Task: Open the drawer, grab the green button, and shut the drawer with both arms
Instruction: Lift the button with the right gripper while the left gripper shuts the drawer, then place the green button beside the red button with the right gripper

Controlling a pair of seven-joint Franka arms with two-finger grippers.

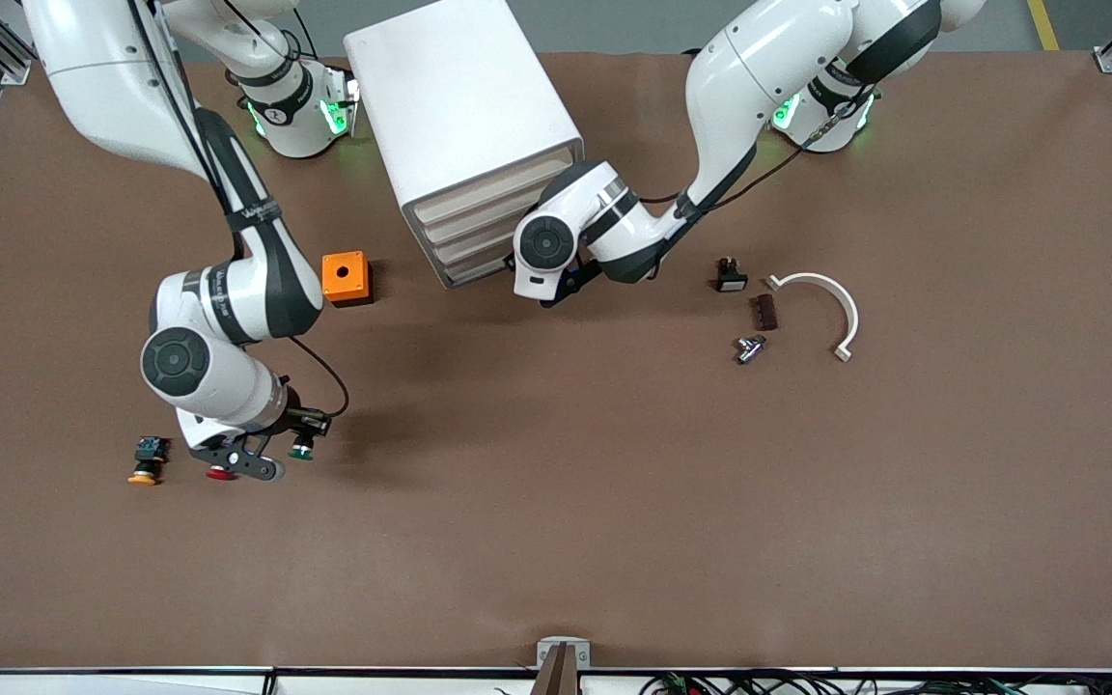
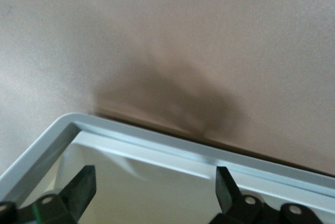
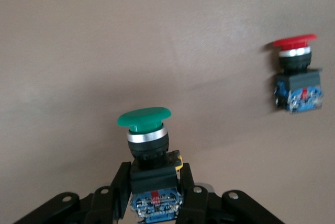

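The green-capped button with its black-and-blue body sits between the fingers of my right gripper, which is shut on it. In the front view this gripper and the button are low over the brown mat at the right arm's end. The white cabinet stands near the robots' bases, its drawer fronts facing the front camera. My left gripper is right at the lowest fronts. In the left wrist view it is open, holding nothing, over a white rim and corner.
A red-capped button and an orange-capped one lie beside the right gripper. An orange box stands next to the cabinet. Toward the left arm's end lie a black switch, a brown block, a metal piece and a white curved bracket.
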